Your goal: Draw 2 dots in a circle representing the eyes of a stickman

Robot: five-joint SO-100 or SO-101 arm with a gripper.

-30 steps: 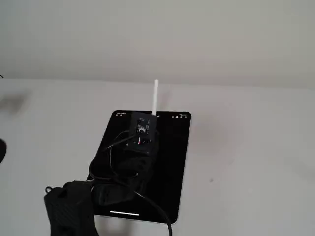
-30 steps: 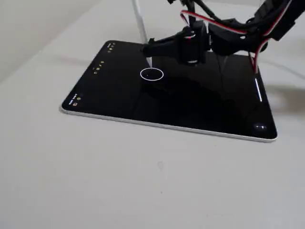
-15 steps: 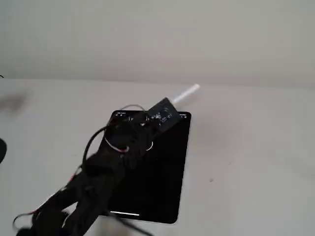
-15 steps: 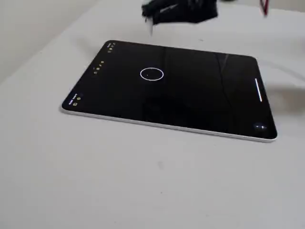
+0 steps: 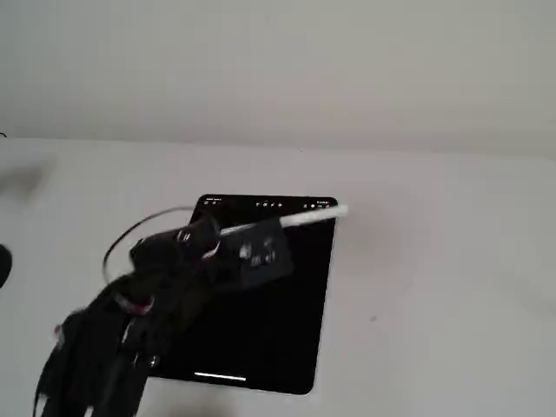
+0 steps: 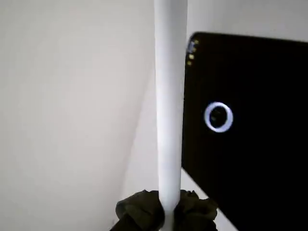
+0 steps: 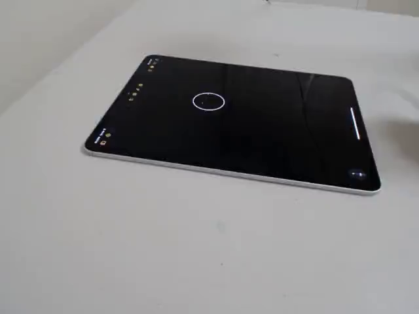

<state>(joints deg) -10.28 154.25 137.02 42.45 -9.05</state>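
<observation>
Wrist view: a long white pen (image 6: 170,106) runs straight up the middle of the picture, toward the camera.
Gripper: the dark gripper (image 6: 166,211) sits at the bottom edge, pinched tight on the pen's lower end.
Tablet: the black tablet (image 6: 260,159) lies flat on the pale table (image 6: 72,120), to the right of the pen in this view.
Circle: the white circle (image 6: 218,117) glows on the screen, off to the right of the pen. In a fixed view the circle (image 7: 209,101) sits in the left-middle part of the screen.
Dots: inside the ring I see maybe one faint speck, too small to be sure. I would say the eyes are not done yet.
Pen tip: in a fixed view the pen (image 5: 287,221) sticks out to the right from the black arm (image 5: 130,304), over the right edge of the tablet (image 5: 269,330). I cannot tell if the tip touches anything.
Which way to go: in the wrist view the circle lies to the right of the pen's long line, not under it. I think the pen must swing right, onto the screen, and then dip down inside the ring.
Watch out: the ring is small, so a tap could land on its line or outside it.
</observation>
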